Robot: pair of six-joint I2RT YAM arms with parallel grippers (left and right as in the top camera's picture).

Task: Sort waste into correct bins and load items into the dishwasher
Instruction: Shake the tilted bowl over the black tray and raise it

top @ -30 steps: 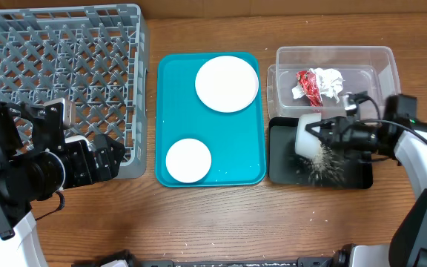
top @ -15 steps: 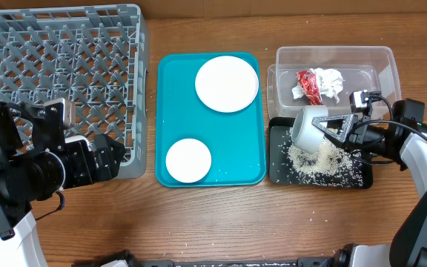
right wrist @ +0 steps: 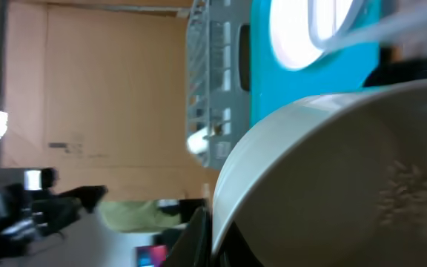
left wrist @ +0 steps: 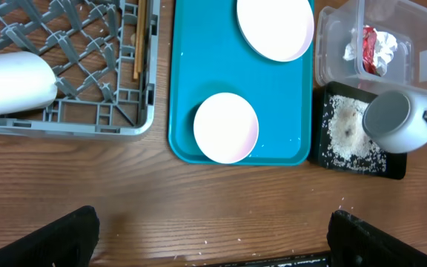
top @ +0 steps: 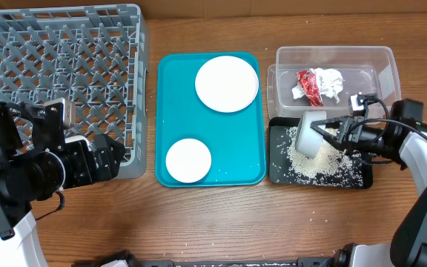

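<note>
My right gripper [top: 323, 132] is clamped on the rim of a white cup [top: 308, 133], which lies tipped on its side with its mouth low over the black tray [top: 273, 148]. The rice [top: 317, 165] is heaped under the cup and scattered across that tray. In the right wrist view I can see a few grains clinging inside the cup wall.

That is my main worry. If I swing the cup towards the dish rack [top: 58, 52] now, the grains inside would likely drop on the teal tray [top: 176, 96] or the table. A rim pinch on a smooth cup is also thin, and I judge a quick wrist roll could let it twist or slide out.

My left gripper [top: 115, 158] hangs just beside the rack's near corner, fingers spread and holding nothing.

Behind the black tray sits the clear bin [top: 332, 52], touching it, with a red wrapper and a crumpled white piece of waste inside.

My count:
- **Cups:** two, the one I hold and a second cup [left wrist: 13, 83] lying in the rack.
- **Dishes on the teal tray:** one plate [top: 227, 83] and one bowl [top: 188, 160].
- **Waste:** one red wrapper and one crumpled white piece, besides the rice.
- **Waste containers:** two.
- **Racks:** one.
- **Sticks:** there are what look like chopsticks [left wrist: 137, 37] in the rack, but I cannot tell how many
</note>
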